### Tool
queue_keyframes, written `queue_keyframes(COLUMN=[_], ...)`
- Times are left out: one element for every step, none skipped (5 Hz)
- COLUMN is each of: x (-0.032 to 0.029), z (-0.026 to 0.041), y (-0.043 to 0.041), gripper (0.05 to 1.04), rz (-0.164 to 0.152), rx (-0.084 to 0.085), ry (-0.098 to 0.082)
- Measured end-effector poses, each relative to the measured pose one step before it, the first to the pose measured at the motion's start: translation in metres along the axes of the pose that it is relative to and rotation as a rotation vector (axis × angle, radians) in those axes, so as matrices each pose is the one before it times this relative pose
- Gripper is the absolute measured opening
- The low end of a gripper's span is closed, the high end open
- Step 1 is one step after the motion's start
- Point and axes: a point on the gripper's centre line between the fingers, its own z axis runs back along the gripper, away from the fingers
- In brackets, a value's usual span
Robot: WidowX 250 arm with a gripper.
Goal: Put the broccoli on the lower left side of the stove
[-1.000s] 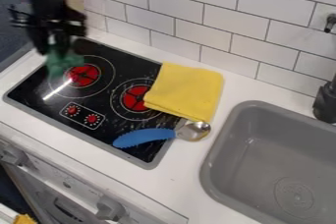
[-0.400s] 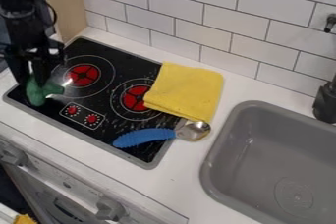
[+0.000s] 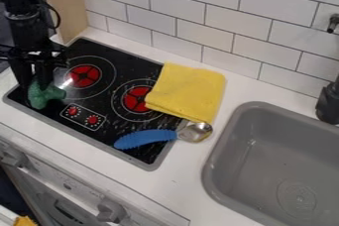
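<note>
I have the tool [image 3: 35, 87] over the lower left of the black stove [image 3: 116, 126], close to the left edge; dark glass stretches rightward to the blue-handled spoon [image 3: 144, 138]. I can't tell how far open the tool is or whether it grips the broccoli [image 3: 45, 97]. The white worktop [image 3: 172, 185] also carries a grey sink [image 3: 265, 170]. The broccoli, green and knobbly, sits at the tool's lower end, its stubby part pointing right.

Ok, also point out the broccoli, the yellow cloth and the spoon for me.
Broccoli [image 3: 44, 96]: camera view, on its green side.
Yellow cloth [image 3: 187, 91]: camera view, middle of its folded top.
Spoon [image 3: 147, 138]: camera view, on its blue handle.
</note>
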Motion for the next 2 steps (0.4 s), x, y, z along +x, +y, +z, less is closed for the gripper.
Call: queue_keyframes(x=[-0.00015, 0.00111], z=[0.00007, 0.00160], y=[-0.00425, -0.00619], gripper=[0.758, 0.993], rz=[-0.0099, -0.0140], rx=[0.0213, 0.0142], ry=[0.0110, 0.0027])
